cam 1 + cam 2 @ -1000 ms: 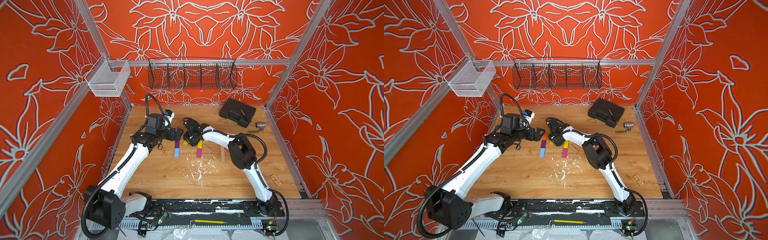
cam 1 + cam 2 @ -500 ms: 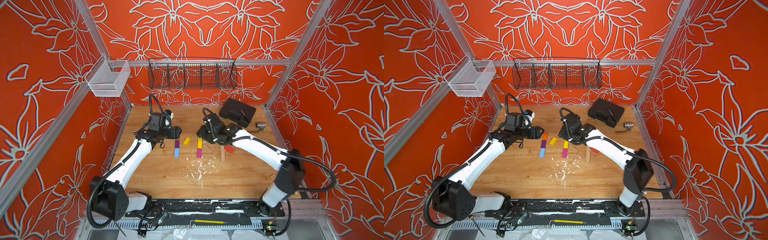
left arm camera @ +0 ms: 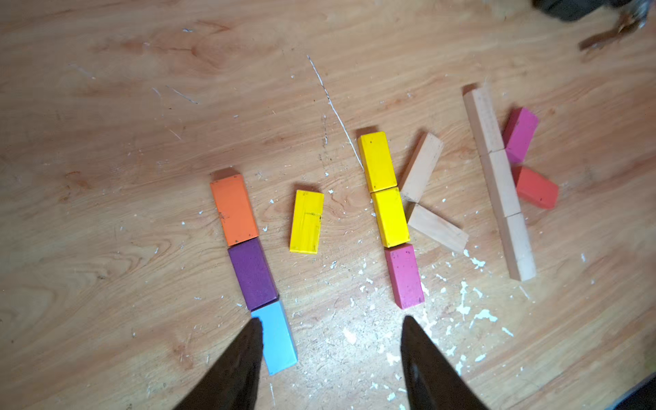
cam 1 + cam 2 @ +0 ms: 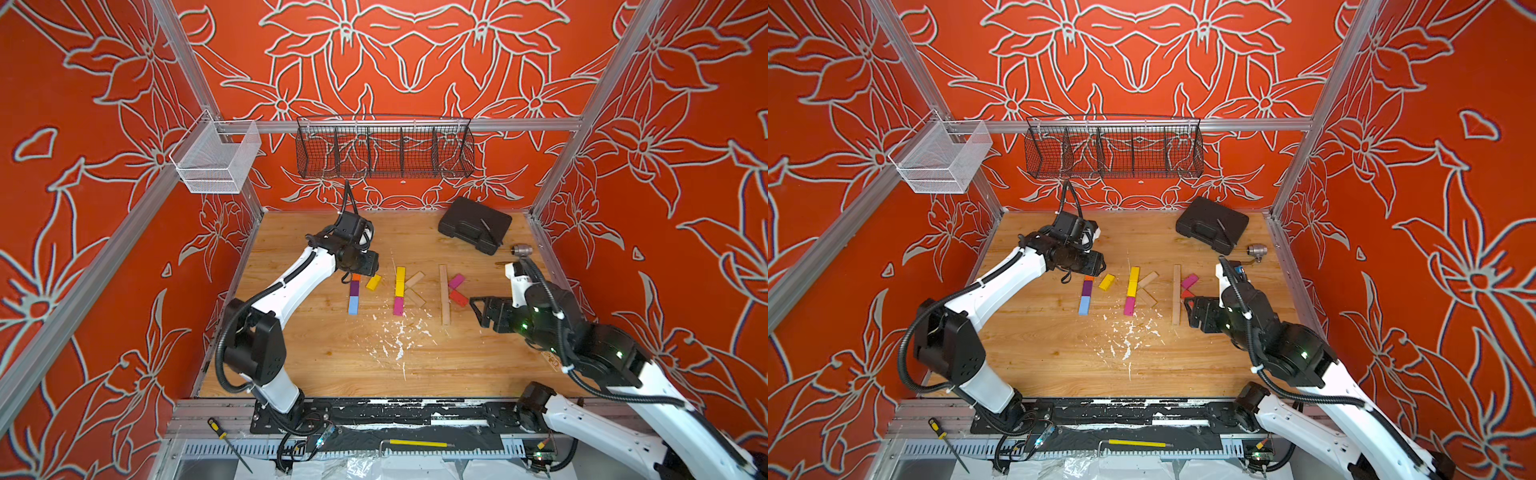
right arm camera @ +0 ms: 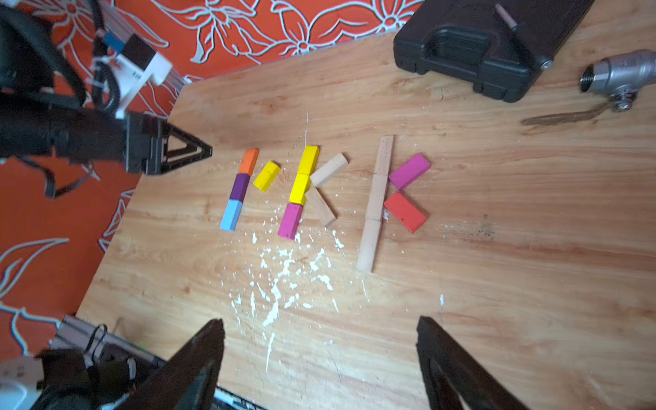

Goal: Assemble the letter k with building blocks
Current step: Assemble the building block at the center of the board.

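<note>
The wooden tabletop (image 4: 332,361) carried coloured and plain building blocks (image 4: 400,276) mid-frame, white flecks (image 4: 399,336) just below them, a black case (image 4: 473,224) and silver fitting (image 4: 521,250) toward the upper right.

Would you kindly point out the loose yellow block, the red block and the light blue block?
loose yellow block (image 3: 307,222): left wrist view, top face.
red block (image 5: 404,212): right wrist view, top face.
light blue block (image 4: 353,305): in a top view, top face.
</note>
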`<state>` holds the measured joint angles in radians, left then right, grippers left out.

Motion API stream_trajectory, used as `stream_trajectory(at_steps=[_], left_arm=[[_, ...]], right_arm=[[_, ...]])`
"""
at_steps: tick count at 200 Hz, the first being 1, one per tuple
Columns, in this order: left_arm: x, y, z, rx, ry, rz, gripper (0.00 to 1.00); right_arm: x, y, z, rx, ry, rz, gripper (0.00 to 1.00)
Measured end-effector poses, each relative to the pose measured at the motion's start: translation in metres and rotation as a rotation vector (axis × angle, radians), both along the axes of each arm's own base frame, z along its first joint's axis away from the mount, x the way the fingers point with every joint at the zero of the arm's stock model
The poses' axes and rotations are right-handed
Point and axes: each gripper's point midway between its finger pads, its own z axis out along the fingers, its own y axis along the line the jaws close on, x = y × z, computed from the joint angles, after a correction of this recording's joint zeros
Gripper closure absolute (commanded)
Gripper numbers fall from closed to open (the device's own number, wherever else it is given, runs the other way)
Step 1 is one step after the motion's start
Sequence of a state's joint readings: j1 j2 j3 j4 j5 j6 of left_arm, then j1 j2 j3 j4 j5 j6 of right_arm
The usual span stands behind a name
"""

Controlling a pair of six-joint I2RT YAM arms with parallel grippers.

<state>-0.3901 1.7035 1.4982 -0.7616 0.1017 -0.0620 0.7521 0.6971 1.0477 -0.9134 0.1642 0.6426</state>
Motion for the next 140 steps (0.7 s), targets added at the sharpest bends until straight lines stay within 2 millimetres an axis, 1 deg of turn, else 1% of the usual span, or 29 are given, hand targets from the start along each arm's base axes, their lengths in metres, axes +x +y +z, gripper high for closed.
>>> stream_trajectory(at_steps=[17,34,72,96,116,140], left_arm=[[0.004,-0.006,-0.014,0.079,0.037,-0.046,0.41],[0.006,-0.009,-0.032,0.147,0.085,-0.083,0.41],[0.009,-0.001,-0.072,0.275,0.190,-0.135,0.40],[0.017,-0.001,-0.088,0.307,0.229,-0.161,0.38],[0.025,-0.004,-0.098,0.322,0.246,-0.187,0.38],[0.036,-0.006,-0.105,0.330,0.248,-0.204,0.38]], right_arm=[[-0.009,0.001,-0.010,-0.020,0.051,0.036,0.11],[-0.014,0.007,-0.023,-0.040,0.114,0.072,0.10],[-0.024,0.029,-0.053,-0.043,0.252,0.171,0.08],[-0.026,0.039,-0.068,-0.047,0.315,0.204,0.07],[-0.027,0.044,-0.074,-0.042,0.338,0.219,0.06],[-0.026,0.047,-0.070,-0.019,0.326,0.225,0.05]])
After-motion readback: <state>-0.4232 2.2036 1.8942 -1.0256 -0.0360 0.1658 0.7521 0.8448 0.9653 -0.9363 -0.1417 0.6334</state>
